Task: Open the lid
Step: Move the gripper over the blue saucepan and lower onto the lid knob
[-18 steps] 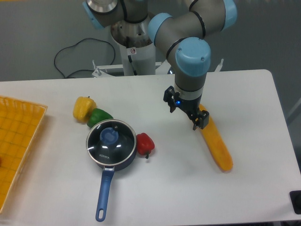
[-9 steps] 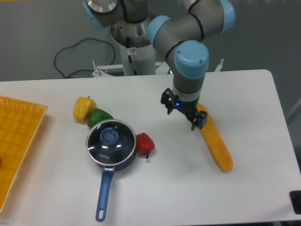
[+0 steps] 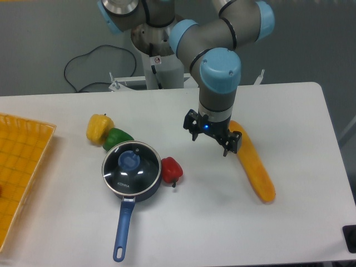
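- The lid [image 3: 132,168] sits flat on the pan [image 3: 130,189], near the front left of the table [image 3: 289,222], blue knob [image 3: 129,161] up; it has not shifted over the last second.
- Round the pan, a red pepper [image 3: 172,170] touches its right side, a green pepper [image 3: 116,137] lies just behind it, and a yellow pepper [image 3: 99,127] sits beside the green one. None of them has moved.
- The gripper [image 3: 213,139] is what has changed: it has slid left, away from the long yellow vegetable [image 3: 256,171] it was hanging over, and has turned a little at the wrist.
- Its fingers stand apart and hold nothing, so it is released.
- It is well apart from the lid, to the right and farther back, and above the table.
- I judge this to be the approach: the arm is carrying the gripper towards the knob, and the lift has not begun.
- Next it needs to centre over the knob and come down; the red pepper crowding the pan's right side leaves little room on that flank.
- A yellow basket [image 3: 22,167] lies at the far left, out of the way.
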`<control>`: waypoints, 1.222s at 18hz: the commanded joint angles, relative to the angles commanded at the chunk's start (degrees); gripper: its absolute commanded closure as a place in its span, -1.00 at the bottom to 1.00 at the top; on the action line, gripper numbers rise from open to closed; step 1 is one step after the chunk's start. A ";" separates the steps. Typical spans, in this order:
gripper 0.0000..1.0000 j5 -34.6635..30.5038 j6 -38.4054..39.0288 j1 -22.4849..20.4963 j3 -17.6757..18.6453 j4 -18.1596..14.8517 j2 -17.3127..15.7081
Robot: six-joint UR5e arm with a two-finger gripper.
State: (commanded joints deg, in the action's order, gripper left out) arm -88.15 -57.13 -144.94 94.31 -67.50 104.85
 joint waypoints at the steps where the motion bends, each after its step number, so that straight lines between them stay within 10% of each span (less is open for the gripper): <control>1: -1.00 -0.09 0.00 0.70 -0.09 0.00 0.09; 22: -1.00 -0.35 9.67 9.93 -2.64 -0.18 2.55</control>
State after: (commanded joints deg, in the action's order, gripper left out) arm -88.50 -47.46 -135.01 91.67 -67.68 107.40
